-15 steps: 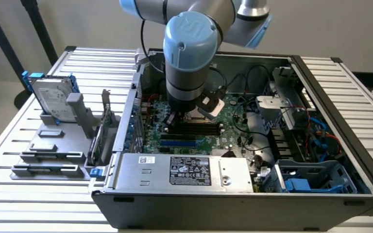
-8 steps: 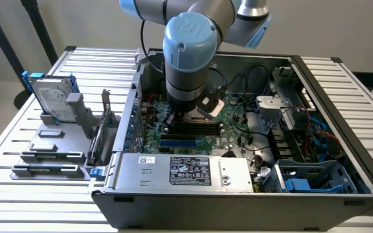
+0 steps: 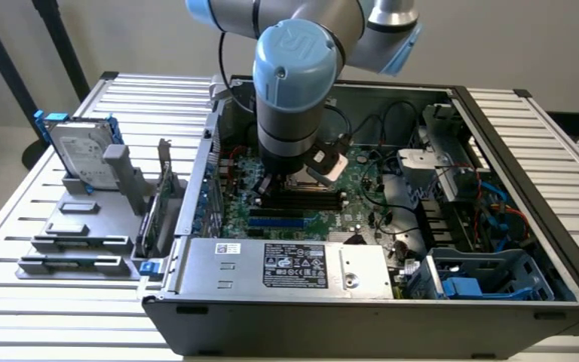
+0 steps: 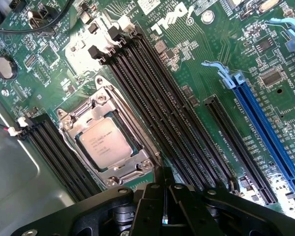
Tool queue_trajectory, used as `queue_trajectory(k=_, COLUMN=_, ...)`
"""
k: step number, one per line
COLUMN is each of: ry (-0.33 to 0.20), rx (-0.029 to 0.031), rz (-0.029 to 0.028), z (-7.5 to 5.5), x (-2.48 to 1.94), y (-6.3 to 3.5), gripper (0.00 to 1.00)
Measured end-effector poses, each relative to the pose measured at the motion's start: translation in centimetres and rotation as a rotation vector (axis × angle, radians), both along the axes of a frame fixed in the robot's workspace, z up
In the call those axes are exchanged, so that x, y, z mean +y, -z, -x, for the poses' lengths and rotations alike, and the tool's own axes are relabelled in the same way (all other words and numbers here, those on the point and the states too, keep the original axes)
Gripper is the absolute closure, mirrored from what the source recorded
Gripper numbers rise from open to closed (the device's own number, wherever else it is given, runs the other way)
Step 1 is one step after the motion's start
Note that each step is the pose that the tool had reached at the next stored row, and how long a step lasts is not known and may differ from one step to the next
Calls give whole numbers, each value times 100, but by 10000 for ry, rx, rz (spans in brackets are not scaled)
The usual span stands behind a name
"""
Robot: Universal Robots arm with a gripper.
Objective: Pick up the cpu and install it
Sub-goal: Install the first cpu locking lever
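Open computer case (image 3: 531, 302), arm reaching inside over green board (image 4: 196, 83). Gripper (image 4: 164, 194) shut, empty, just beside socket (image 4: 105, 140). Chip (image 4: 104, 139) seated flat inside: light, stiff, probably fragile underneath; best held by opposite edges.

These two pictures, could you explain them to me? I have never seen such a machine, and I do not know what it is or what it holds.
It is a robot arm reaching down into an open computer case on a slatted table. The exterior view comes from a camera beside the table; the wrist view comes from a camera on the arm, looking down past its black gripper. The gripper is shut and holds nothing. Below it, on the green motherboard, the cpu sits inside its metal socket frame. A hard drive stands in a grey holder beside the case.
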State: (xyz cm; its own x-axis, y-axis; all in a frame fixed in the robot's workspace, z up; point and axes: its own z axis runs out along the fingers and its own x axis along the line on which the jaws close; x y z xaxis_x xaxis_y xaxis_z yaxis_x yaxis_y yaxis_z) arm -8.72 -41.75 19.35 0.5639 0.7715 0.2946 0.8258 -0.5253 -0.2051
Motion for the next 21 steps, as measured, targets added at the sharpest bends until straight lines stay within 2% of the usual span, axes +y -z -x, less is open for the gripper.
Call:
queue_trajectory(k=7, ry=6, rx=1, rz=1, z=0, x=24, y=2, gripper=89)
queue_trajectory(k=11, ry=14, rx=1, rz=20, z=0, x=32, y=4, gripper=89)
queue_trajectory(k=15, ry=16, rx=-1, rz=106, z=0, x=33, y=7, gripper=89)
queue_trajectory(k=21, ry=18, rx=2, rz=321, z=0, x=32, y=9, gripper=89)
